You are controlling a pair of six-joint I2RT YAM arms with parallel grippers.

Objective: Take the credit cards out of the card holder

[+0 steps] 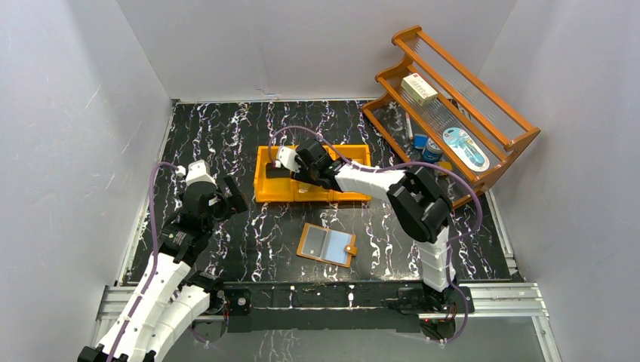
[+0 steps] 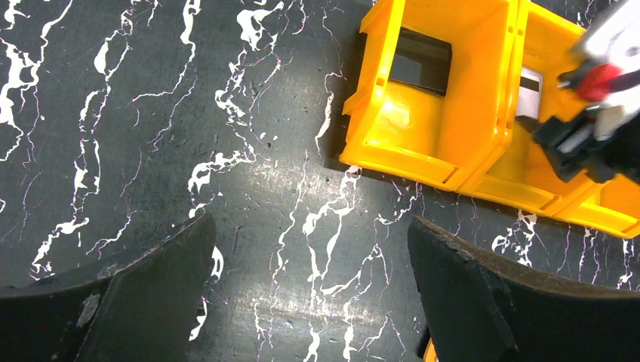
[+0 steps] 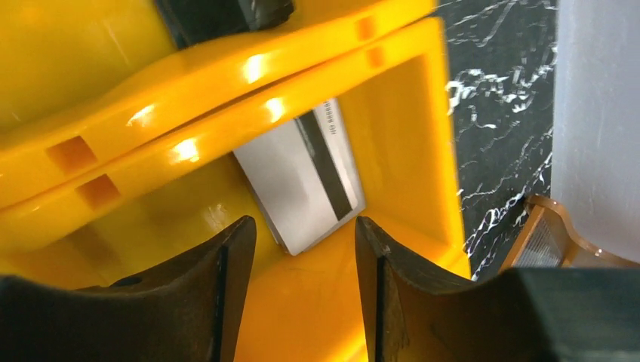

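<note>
The right arm's fingers [image 3: 226,302] stand parted over the orange bin [image 3: 392,113], nothing between them. A silver credit card [image 3: 302,181] lies flat on the bin floor at frame centre, so the drop-off step looks finished. The left arm's fingers [image 2: 136,302] are spread wide and empty above the desk [image 2: 113,113]. The card holder [image 1: 326,244] lies open at lower centre of the top view. Next, the right arm should lift clear and return to it; whether cards remain inside, I cannot tell.

Tan card holder [image 1: 326,244] open flat; silver-grey, black-striped credit card [image 3: 302,181] inside yellow bin [image 3: 400,136].
</note>
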